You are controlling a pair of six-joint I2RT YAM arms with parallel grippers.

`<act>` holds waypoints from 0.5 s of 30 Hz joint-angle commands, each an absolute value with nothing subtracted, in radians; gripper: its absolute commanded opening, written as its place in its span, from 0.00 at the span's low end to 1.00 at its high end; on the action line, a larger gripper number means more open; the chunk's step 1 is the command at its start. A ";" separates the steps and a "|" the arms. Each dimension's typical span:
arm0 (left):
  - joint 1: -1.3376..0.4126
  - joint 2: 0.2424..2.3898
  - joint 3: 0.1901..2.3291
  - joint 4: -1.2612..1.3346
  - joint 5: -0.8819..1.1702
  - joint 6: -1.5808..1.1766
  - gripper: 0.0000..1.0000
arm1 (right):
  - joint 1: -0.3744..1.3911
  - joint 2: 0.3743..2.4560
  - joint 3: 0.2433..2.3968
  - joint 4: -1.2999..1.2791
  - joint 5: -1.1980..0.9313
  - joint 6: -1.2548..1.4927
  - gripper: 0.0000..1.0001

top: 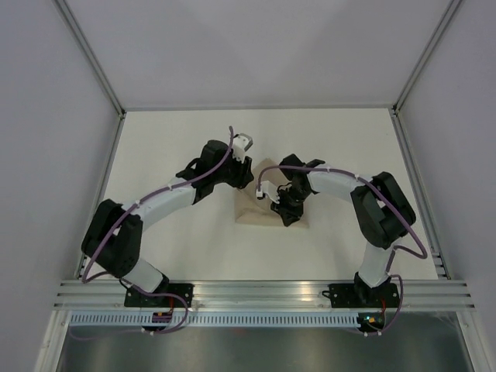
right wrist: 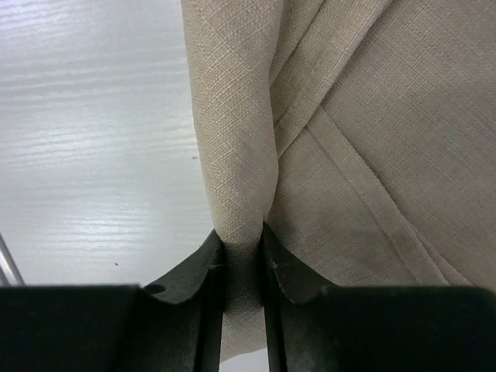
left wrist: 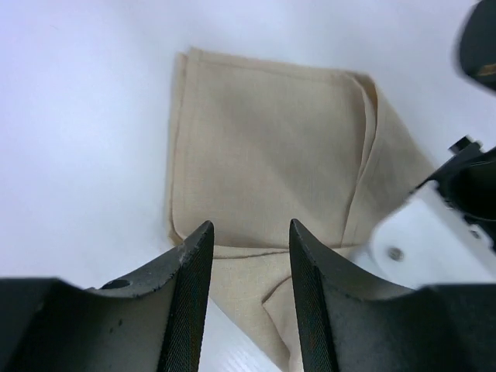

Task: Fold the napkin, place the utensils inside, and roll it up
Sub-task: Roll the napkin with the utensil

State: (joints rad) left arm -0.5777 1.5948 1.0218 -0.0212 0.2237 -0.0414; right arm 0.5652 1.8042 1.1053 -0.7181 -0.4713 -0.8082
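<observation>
A: Where is the napkin [top: 249, 211]?

B: In the top view it lies at the middle of the white desk [top: 178, 139], between the ends of the two arms. It is beige and folded over on itself, not spread flat.

A: What does the left wrist view give?

B: The cloth fills the centre of that frame. A squarish upper layer lies on top, with a hemmed edge running across just above the fingertips. More cloth shows below that edge and along the right side, where a second layer slopes off toward the lower right. The right arm's white and black wrist part [left wrist: 434, 232] sits at the right edge of the frame, over that side of the cloth.

A: And the left tool [left wrist: 252, 229]?

B: Released. Its two dark fingers [left wrist: 190, 294] stand apart at the bottom of the frame, with nothing between them. They hang over the near edge of the cloth; they do not touch it.

A: The right tool [right wrist: 244, 240]?

B: Clenched on the napkin. In the right wrist view a raised ridge of cloth runs down from the top centre of the frame and is pinched between the two fingers at the bottom centre. Folded layers with stitched hems fill the right half, and bare desk shows on the left.
</observation>
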 commanded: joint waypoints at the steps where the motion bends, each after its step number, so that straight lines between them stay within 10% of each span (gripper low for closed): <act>1: -0.581 1.471 0.956 0.107 0.063 -0.118 0.49 | 0.569 1.957 1.194 -0.886 -0.532 -0.810 0.24; 15: -0.800 1.245 0.661 0.339 -0.173 0.039 0.49 | 0.480 2.407 1.618 -1.252 -0.604 -0.925 0.24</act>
